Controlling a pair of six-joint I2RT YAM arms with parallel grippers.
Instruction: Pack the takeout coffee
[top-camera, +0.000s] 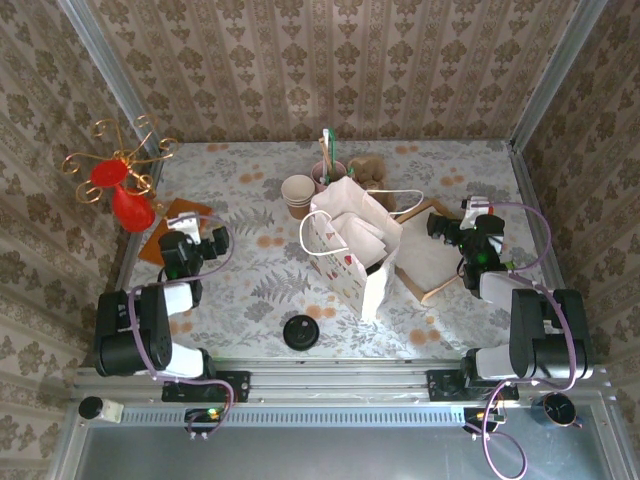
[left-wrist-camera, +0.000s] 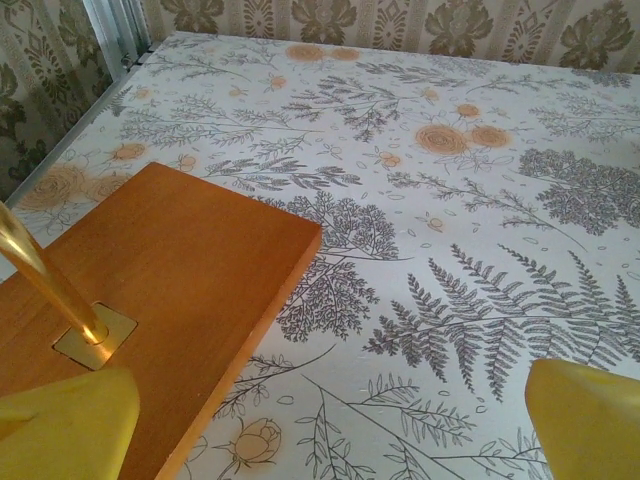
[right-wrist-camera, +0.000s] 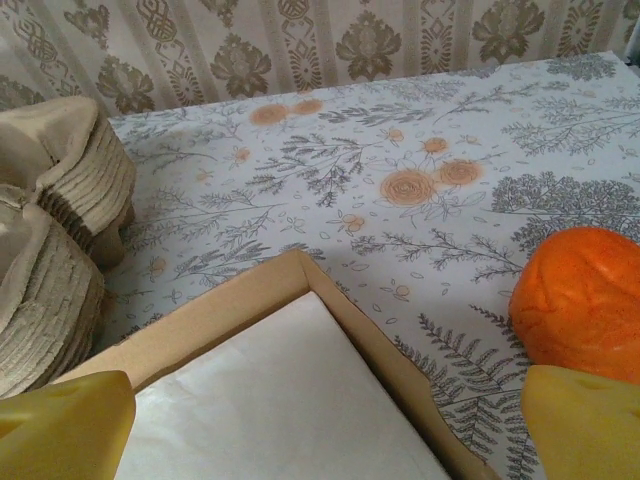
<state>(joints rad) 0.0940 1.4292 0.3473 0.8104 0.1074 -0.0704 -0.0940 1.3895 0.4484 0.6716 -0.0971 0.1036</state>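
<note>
The takeout coffee is hidden. The white paper bag (top-camera: 352, 250) stands open mid-table; a dark shape low in its mouth is too unclear to name. My left gripper (top-camera: 192, 238) is open left of the bag, beside an orange wooden base (top-camera: 183, 214). In the left wrist view its yellow fingertips (left-wrist-camera: 62, 425) frame bare tablecloth, the left gripper (left-wrist-camera: 330, 435) holding nothing. My right gripper (top-camera: 463, 228) is open right of the bag, over a cardboard tray (top-camera: 428, 262). The right gripper (right-wrist-camera: 325, 430) hangs empty above that tray's white paper (right-wrist-camera: 280, 400).
A flat black lid disc (top-camera: 301, 331) lies near the front edge. Lidless beige cups (top-camera: 298, 195) and a pink cup (top-camera: 328, 172) stand behind the bag. A red and gold stand (top-camera: 122, 185) is at far left. An orange ball (right-wrist-camera: 580, 300) and brown paper stacks (right-wrist-camera: 55, 250) flank the tray.
</note>
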